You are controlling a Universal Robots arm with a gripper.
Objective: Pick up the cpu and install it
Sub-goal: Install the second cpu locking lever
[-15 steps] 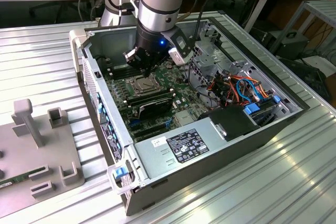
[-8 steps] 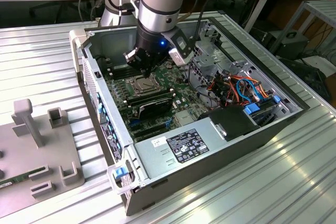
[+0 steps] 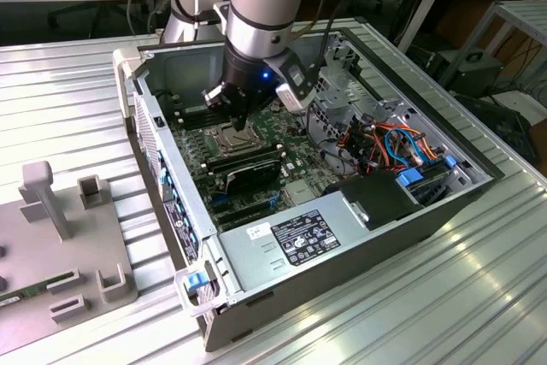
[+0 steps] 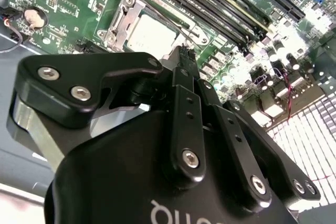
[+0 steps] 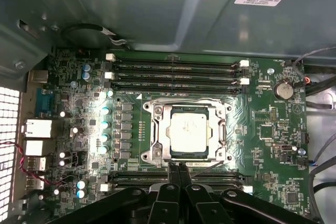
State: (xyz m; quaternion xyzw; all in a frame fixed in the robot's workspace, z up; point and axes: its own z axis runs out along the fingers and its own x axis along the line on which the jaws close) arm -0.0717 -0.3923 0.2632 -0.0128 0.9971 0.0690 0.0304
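The cpu, a small square chip with a dull silver top, lies flat inside the metal-framed socket on the green motherboard. It also appears in the second wrist view, the cpu sitting in the socket just beyond the fingertips. My gripper hovers close above the socket's edge, its two black fingers pressed together with nothing between them. In the exterior view the gripper hangs inside the open computer case, right over the socket area.
Long black memory slots run on both sides of the socket. A power supply box and bundled orange and blue cables fill the case at the exterior view's right. A grey fixture stands on the ribbed table at the exterior view's left.
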